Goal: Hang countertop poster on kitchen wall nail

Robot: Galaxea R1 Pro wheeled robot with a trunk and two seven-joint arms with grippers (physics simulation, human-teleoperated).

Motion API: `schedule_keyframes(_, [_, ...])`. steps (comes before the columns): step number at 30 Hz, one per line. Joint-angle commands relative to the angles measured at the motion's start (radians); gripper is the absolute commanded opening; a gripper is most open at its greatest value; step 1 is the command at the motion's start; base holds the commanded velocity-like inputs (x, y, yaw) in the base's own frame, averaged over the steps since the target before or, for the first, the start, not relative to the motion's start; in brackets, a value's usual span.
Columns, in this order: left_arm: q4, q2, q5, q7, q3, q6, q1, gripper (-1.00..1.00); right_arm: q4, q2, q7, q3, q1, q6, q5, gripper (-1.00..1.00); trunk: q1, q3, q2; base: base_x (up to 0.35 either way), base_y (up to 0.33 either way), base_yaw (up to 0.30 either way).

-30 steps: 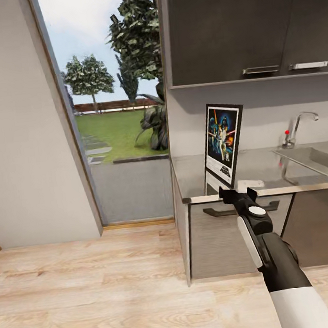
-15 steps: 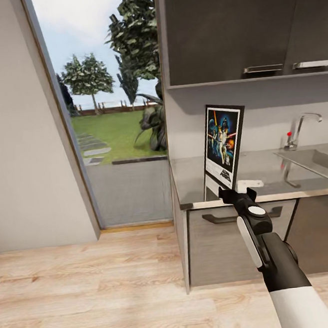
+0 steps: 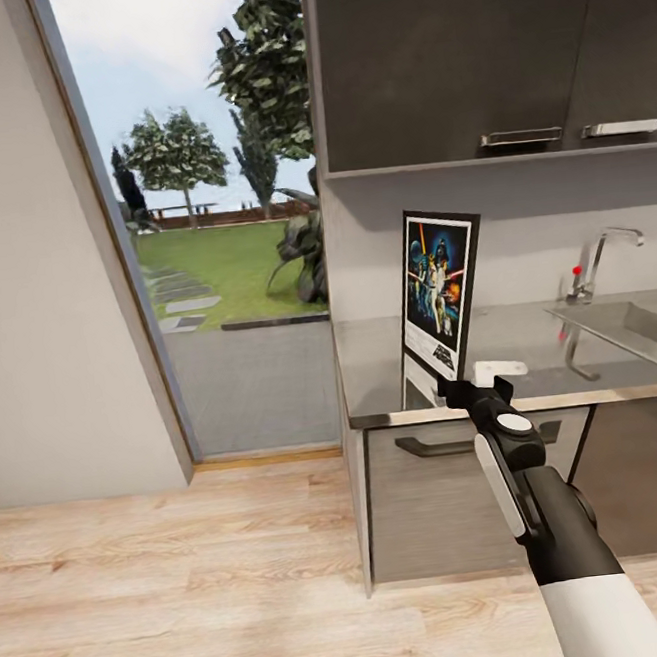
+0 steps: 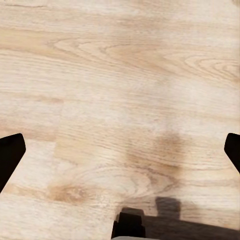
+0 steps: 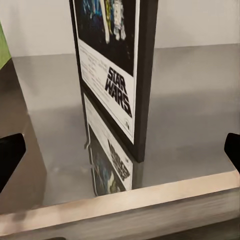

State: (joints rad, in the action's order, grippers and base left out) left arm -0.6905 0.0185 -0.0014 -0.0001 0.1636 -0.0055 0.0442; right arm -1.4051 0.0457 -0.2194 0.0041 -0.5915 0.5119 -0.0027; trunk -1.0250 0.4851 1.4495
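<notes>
The poster (image 3: 441,293) stands upright on the kitchen countertop (image 3: 531,344) near its left end, its black frame, white border and Star Wars logo clear up close (image 5: 117,85). Its reflection lies on the grey slab (image 5: 200,105). My right gripper (image 3: 473,387) is open at the counter's front edge, just in front of the poster's lower right corner, and its fingertips (image 5: 10,155) stand wide on either side of the poster. My left gripper (image 4: 120,155) is open over the wooden floor, holding nothing. The wall nails are out of view.
A sunken sink (image 3: 635,324) and chrome tap (image 3: 602,247) lie right of the poster. Dark upper cabinets (image 3: 473,53) hang over the counter. Left of the counter a tall glazed opening (image 3: 218,229) shows a garden, then a pale wall (image 3: 34,297). Light wood floor (image 3: 192,583) stretches below.
The whole picture has shifted as the camera moved: counter and poster slid slightly left and lower. The right gripper's tips now overlap the counter's front edge, closer to the poster.
</notes>
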Motion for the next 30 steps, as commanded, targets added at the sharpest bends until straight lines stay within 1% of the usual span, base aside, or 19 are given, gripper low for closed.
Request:
schedule_keyframes(1, [-0.001, 0.0, 0.0, 0.0, 0.0, -0.001, 0.0, 1.0, -0.001, 0.0, -0.003, 0.0, -0.001, 0.005, -0.001, 1.0, 0.0, 0.001, 0.001, 0.006, -0.006, 0.0])
schedule_keyframes(13, [-0.001, 0.0, 0.0, 0.0, 0.0, -0.001, 0.0, 1.0, 0.0, 0.0, 0.003, -0.001, 0.008, 0.0, -0.002, 1.0, 0.0, 0.001, 0.001, 0.001, -0.001, 0.0])
schedule_keyframes(15, [-0.001, 0.0, 0.0, 0.0, 0.0, -0.001, 0.0, 1.0, 0.001, 0.0, 0.004, -0.001, 0.009, -0.008, -0.002, 1.0, 0.0, 0.001, 0.001, 0.0, 0.0, 0.0])
schedule_keyframes(17, [-0.001, 0.0, 0.0, 0.0, 0.0, -0.001, 0.0, 1.0, 0.003, -0.001, 0.004, -0.002, 0.01, -0.049, -0.003, 1.0, 0.0, 0.001, 0.001, 0.0, -0.003, 0.0])
schedule_keyframes(19, [-0.001, 0.0, 0.0, 0.0, 0.0, -0.001, 0.0, 1.0, 0.009, -0.001, 0.005, -0.002, 0.01, -0.071, -0.002, 1.0, 0.0, 0.001, 0.001, 0.019, -0.076, 0.0])
schedule_keyframes(25, [-0.001, 0.0, 0.0, -0.001, 0.0, -0.001, 0.0, 1.0, 0.021, -0.001, 0.005, -0.002, 0.01, -0.08, -0.002, 1.0, 0.0, 0.001, 0.001, 0.086, -0.163, 0.0])
schedule_keyframes(30, [-0.001, 0.0, 0.0, -0.001, 0.0, -0.001, 0.0, 1.0, 0.025, -0.001, 0.005, -0.001, 0.011, -0.082, -0.002, 1.0, 0.0, 0.001, 0.001, 0.033, -0.054, 0.0])
